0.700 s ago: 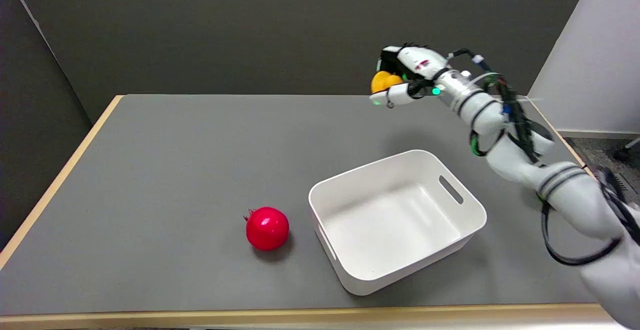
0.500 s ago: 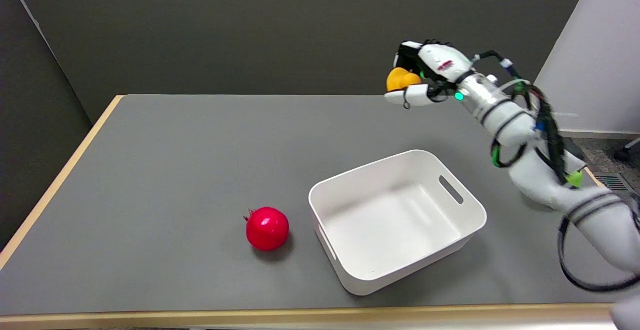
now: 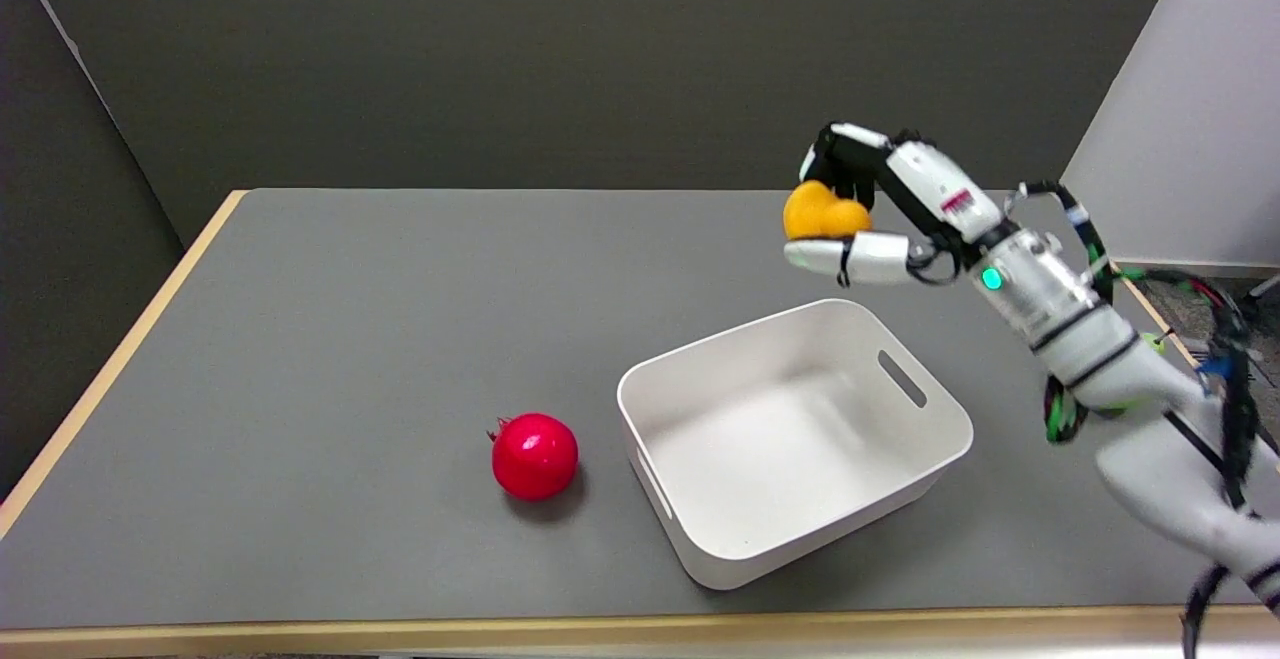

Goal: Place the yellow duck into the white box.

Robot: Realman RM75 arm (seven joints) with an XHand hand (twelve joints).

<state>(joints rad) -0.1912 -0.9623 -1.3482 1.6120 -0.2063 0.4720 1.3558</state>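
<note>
Pomegranate (image 3: 535, 456) left of white box (image 3: 930, 459).

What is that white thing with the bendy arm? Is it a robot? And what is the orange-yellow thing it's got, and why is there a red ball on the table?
Yes, it is a robot. The long white part coming in from the lower right is its right arm, and at the end is a black-and-white hand with fingers, a bit like yours. The picture comes from a camera above the near side of the table, looking down and across it.

The hand is holding a yellow toy duck up in the air, beyond the far edge of the white box. The box sits on the gray table with nothing inside it. The robot's job is to put the duck in there.

The round red thing looks like a toy pomegranate. It just sits on the table to the left of the box, and nothing touches it.
</note>
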